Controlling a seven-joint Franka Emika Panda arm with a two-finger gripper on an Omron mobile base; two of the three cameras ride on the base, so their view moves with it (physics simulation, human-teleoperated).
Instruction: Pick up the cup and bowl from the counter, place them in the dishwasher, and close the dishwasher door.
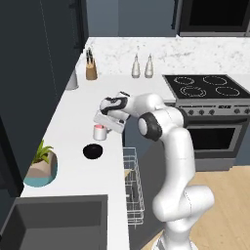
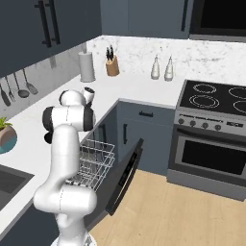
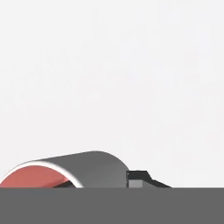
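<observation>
Hovering my gripper (image 1: pixel 101 125) right at the cup (image 1: pixel 99 132) on the counter (image 1: pixel 73 122), I couldn't tell whether the fingers were apart or clamped. Bowl (image 1: pixel 93 151) sat just nearer, counter edge close on the right, dishwasher door (image 2: pixel 126 175) open, rack (image 2: pixel 91 164) out.

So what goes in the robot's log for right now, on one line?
pincer at cup, grip unclear | bowl on counter | dishwasher door open | rack out

So on the tabletop (image 1: pixel 73 127): one cup (image 1: pixel 99 132), one black bowl (image 1: pixel 93 151), one potted plant (image 1: pixel 41 163), two bottles (image 1: pixel 141 66), one knife block (image 1: pixel 91 70), one paper towel roll (image 2: pixel 87 67). Four utensils (image 2: pixel 17 86) hanging.
</observation>
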